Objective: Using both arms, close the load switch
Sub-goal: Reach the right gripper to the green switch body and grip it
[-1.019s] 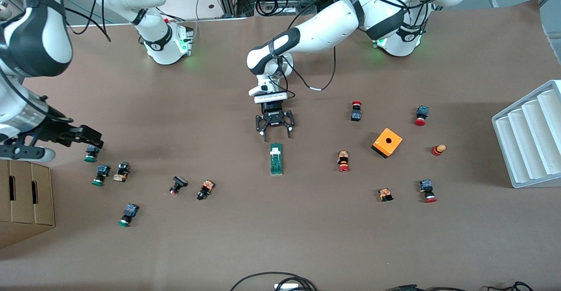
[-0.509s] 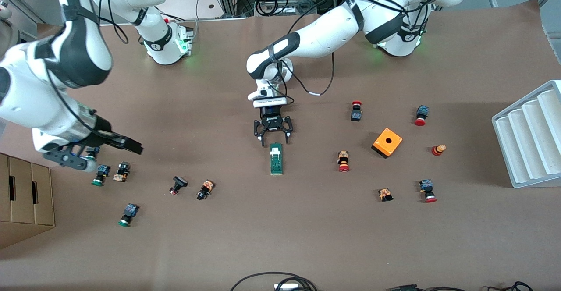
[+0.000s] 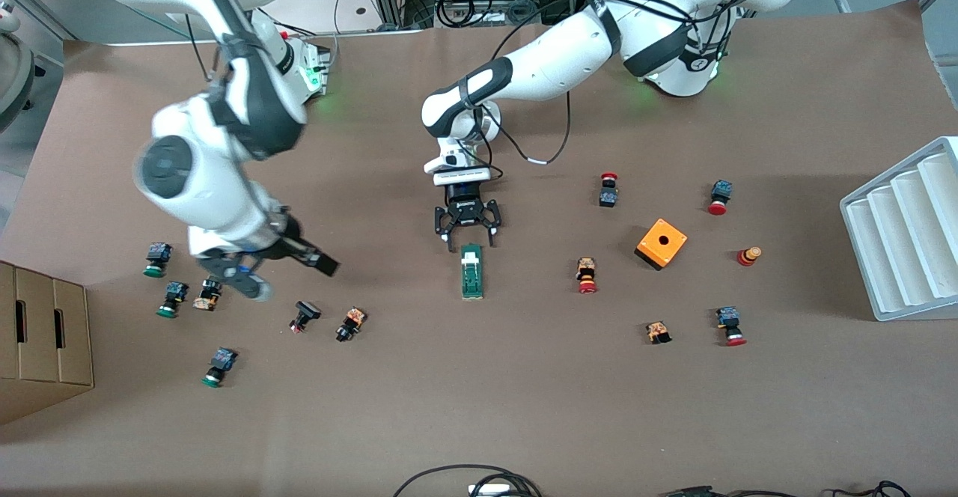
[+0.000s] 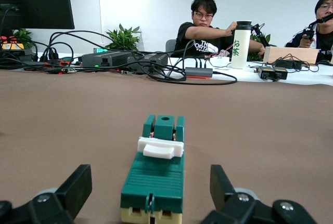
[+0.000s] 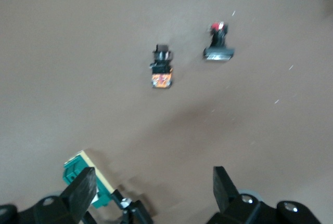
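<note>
Scattered push buttons on the brown table (image 3: 479,407): green-capped ones (image 3: 166,299) near the cardboard box (image 3: 41,340) at the right arm's end, two dark ones (image 3: 303,315) between those and the switch (image 3: 471,271), red-capped ones (image 3: 587,275) around the orange box (image 3: 661,243) toward the left arm's end, white tray (image 3: 905,231) at that edge. Nothing between the switch and either gripper.

Left gripper (image 3: 468,231) low, just beside the switch's white-lever end on the base side, fingers (image 4: 75,187) spread wide, not touching, empty; switch centred between them in the left wrist view (image 4: 155,174). Right gripper (image 3: 299,257) in the air over bare table above the two dark buttons (image 5: 162,68), fingers (image 5: 83,187) apart, empty; corner of the switch visible in its wrist view (image 5: 86,180).

Versus a second ago: right arm swung in from the table's edge over the green buttons toward the centre; left gripper moved slightly closer to the switch; switch and buttons unmoved.

Switch mid-table, flat, long axis running from the bases toward the front camera, white lever (image 3: 470,257) at the end nearer the bases, cream end nearer the camera
</note>
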{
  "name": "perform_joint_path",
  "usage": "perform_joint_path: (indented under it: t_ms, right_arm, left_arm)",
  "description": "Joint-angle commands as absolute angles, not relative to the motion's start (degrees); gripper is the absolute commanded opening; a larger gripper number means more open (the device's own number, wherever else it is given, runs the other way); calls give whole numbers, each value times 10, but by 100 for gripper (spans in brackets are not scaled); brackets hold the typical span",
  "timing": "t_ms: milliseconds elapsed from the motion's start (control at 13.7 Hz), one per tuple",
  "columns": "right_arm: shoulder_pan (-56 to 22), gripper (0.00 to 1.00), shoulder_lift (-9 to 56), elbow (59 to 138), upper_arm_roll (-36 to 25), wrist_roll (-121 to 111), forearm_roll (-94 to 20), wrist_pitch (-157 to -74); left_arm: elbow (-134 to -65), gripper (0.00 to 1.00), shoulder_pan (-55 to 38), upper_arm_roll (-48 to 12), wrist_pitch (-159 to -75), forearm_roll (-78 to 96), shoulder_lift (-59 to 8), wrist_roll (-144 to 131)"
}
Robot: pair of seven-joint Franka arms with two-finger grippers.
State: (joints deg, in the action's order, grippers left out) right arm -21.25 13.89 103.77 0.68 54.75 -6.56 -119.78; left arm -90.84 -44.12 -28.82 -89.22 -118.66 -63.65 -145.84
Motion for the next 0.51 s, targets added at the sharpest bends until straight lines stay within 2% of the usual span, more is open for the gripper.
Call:
perform_joint_path:
  t_ms: [0, 437]
  right_arm:
    - [-258, 100, 178, 1018, 3, 645, -75, -1230]
    - [-338, 100, 255, 968, 3, 835, -74, -1281]
  left_arm:
    - [-894, 100, -442, -282, -889, -1199, -654, -1463]
    - [-875, 100, -442, -282, -898, -1216, -658, -1457]
